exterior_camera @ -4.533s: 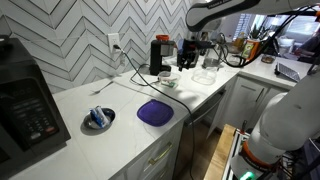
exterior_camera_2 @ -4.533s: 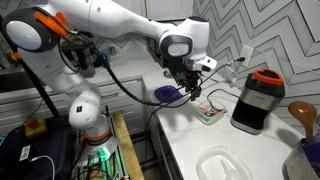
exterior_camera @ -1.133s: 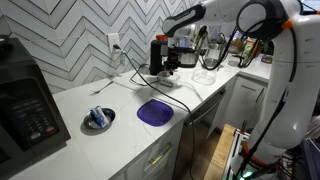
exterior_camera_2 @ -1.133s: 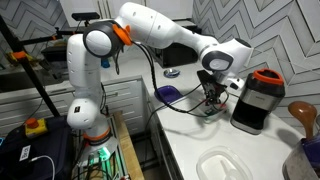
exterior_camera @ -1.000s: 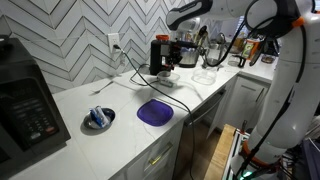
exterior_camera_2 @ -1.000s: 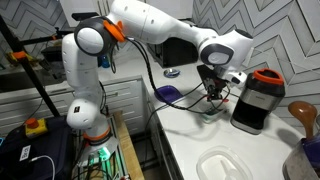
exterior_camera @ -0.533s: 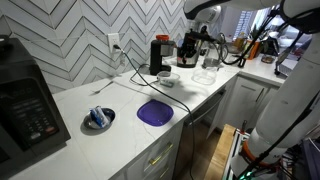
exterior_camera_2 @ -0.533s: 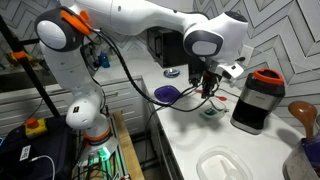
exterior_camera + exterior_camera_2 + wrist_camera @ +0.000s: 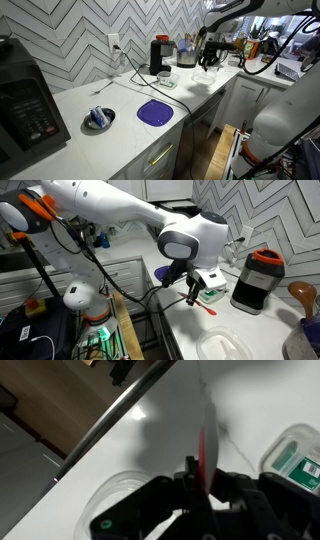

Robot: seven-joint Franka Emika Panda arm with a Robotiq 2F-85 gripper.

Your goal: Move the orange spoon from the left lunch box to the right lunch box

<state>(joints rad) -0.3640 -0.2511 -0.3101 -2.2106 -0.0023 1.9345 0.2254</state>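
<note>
My gripper (image 9: 193, 295) is clamped on the orange spoon (image 9: 207, 307), holding it over the white worktop (image 9: 192, 330) between the green-filled lunch box (image 9: 296, 454) and the near clear lunch box (image 9: 222, 343).

The arm (image 9: 110, 208) stretches out, its hand (image 9: 193, 290) angled downward and clamped on the orange spoon (image 9: 205, 445).

On my white table (image 9: 120, 135) I see a boxy black microwave (image 9: 25, 110) at one end, a small grey dish (image 9: 98, 119) holding something blue, and a square purple lid (image 9: 155, 112) near the front edge. A black appliance with an orange lid (image 9: 257, 280) stands near a wooden spoon (image 9: 303, 295).
</note>
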